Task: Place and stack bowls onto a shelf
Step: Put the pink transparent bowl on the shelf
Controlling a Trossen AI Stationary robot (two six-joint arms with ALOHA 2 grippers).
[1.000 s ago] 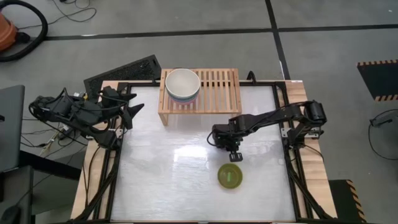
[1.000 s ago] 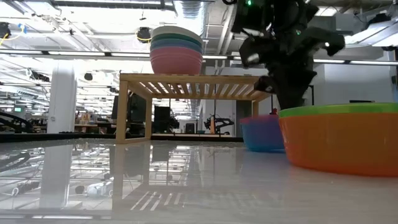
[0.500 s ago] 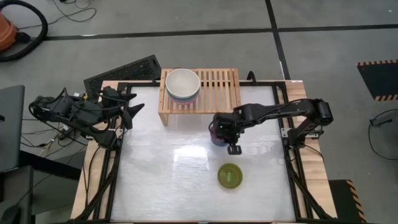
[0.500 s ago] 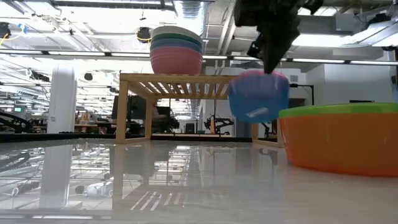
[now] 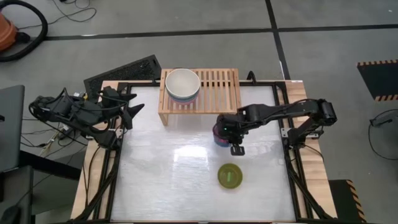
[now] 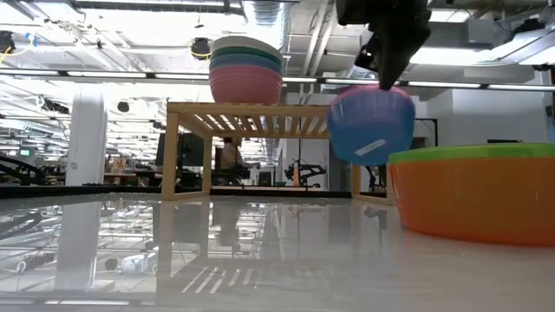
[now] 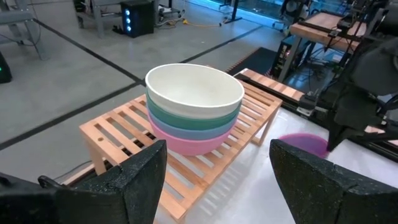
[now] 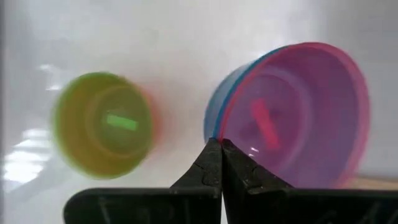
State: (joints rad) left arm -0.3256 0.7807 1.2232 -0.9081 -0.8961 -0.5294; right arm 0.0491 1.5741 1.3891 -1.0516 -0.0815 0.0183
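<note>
shelf point(image 5: 214, 87): pale slatted wood | table point(image 5: 161, 168): glossy | bowls point(image 7: 194, 107): smooth plastic

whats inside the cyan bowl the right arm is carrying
The purple bowl is nested inside the cyan bowl, and the right pincer is shut on their shared rim. The purple bowl looks empty. The cyan bowl's inner floor is covered, so nothing beneath the purple one shows.

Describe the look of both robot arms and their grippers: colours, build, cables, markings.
Both arms are black and jointed, built of chunky segments. The left gripper ends in two dark pointed fingers with a grainy matte surface, and loose cables bunch near that arm's base. The right gripper has two narrow black fingers tapering to tips. No markings or labels are legible.
</note>
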